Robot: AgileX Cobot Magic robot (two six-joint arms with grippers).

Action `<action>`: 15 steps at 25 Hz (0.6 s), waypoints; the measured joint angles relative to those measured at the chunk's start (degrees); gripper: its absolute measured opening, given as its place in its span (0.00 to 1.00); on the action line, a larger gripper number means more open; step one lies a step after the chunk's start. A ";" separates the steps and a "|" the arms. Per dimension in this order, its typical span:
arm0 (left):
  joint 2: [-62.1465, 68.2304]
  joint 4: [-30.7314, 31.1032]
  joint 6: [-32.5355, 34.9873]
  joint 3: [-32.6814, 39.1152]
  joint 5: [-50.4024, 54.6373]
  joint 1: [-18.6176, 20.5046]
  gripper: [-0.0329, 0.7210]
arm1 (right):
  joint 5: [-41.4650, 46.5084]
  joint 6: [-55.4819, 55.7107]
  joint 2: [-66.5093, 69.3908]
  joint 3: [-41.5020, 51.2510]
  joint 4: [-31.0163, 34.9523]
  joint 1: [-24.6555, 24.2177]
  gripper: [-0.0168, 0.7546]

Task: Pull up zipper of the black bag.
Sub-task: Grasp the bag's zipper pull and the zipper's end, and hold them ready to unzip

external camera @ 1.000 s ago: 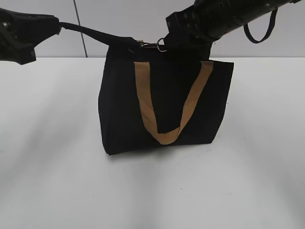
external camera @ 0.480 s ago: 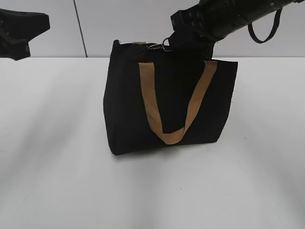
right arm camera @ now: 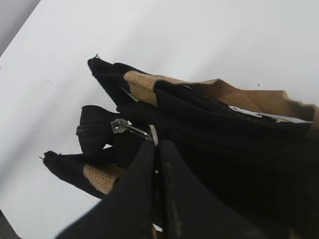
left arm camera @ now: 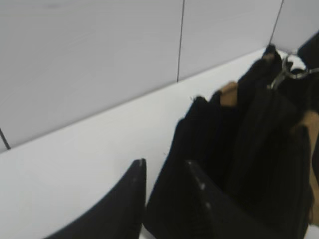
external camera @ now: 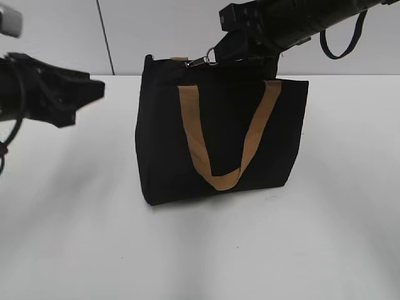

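The black bag (external camera: 162,137) stands upright on the white table, a tan handle (external camera: 215,178) hanging down its front. The zipper runs along its top; its silver ring pull (external camera: 209,57) sticks up at the top middle. My right gripper (external camera: 220,53) is shut on that pull; the right wrist view shows the jaws (right arm camera: 157,145) pinching the ring (right arm camera: 130,129) beside the zipper's end (right arm camera: 92,130). My left gripper (external camera: 97,90) is open and empty, left of the bag and apart from it. In the left wrist view its jaws (left arm camera: 167,167) frame the bag's near end (left arm camera: 259,149).
A white wall with a dark vertical seam (external camera: 105,37) stands right behind the table. A black cable loop (external camera: 340,44) hangs from the right arm at the top right. The white table (external camera: 200,250) spreads in front of the bag and to both sides.
My left gripper has let go of the bag's black end tab, which it had pulled out to the left, and has moved down towards the bag. The right gripper still holds the pull.
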 joint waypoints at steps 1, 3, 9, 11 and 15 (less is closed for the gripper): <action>1.94 1.37 -0.05 0.00 -0.09 -0.65 0.40 | 0.21 0.00 0.00 0.00 0.16 0.00 0.02; 5.28 3.69 -0.15 0.00 -0.85 -2.53 0.47 | 0.50 0.00 0.00 0.00 0.30 0.00 0.02; 11.79 3.49 1.14 0.00 -3.16 -5.75 0.50 | 1.37 0.00 0.00 0.00 1.59 0.00 0.02; 12.95 0.77 4.15 0.00 -4.17 -5.80 0.50 | 1.54 0.00 0.00 0.00 1.82 0.00 0.02; 15.24 -4.80 9.30 -0.40 -7.21 -5.96 0.50 | 1.70 -0.06 0.00 0.00 1.94 0.00 0.02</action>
